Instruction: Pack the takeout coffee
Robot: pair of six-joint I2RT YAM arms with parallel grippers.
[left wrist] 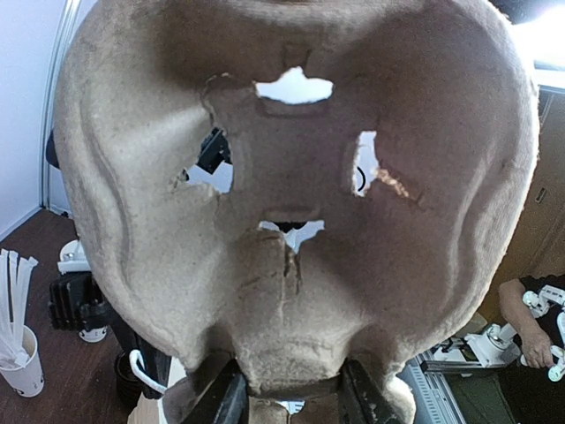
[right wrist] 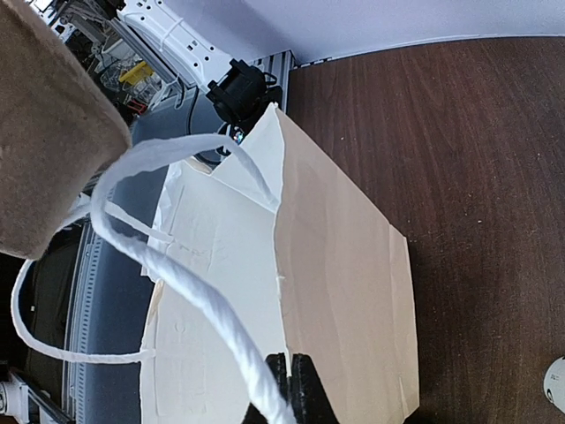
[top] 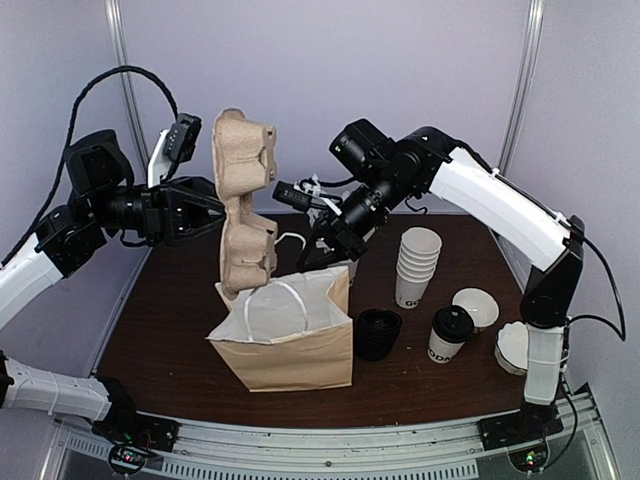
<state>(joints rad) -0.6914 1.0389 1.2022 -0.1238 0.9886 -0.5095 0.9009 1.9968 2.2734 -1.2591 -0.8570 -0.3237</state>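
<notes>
Left jaws clamp pulp carrier (top: 245,190) over bag (top: 290,360) — right jaws pinch bag rim; coffee (top: 450,335) apart

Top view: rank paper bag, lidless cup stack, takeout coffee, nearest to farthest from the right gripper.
From the right gripper:
1. paper bag, in its grip, centre.
2. lidless cup stack, to the right, mid-table.
3. takeout coffee, farther right, toward the front edge.

Left arm (top: 45,255) reaching in from the frame's left edge, wrist level, left gripper (top: 208,214) clamped on a pulp carrier (top: 245,200), right arm (top: 500,205) arching in from the right, right gripper (top: 322,252) angled downward at centre, fingers pinched together on a paper bag (top: 290,350) rim
</notes>
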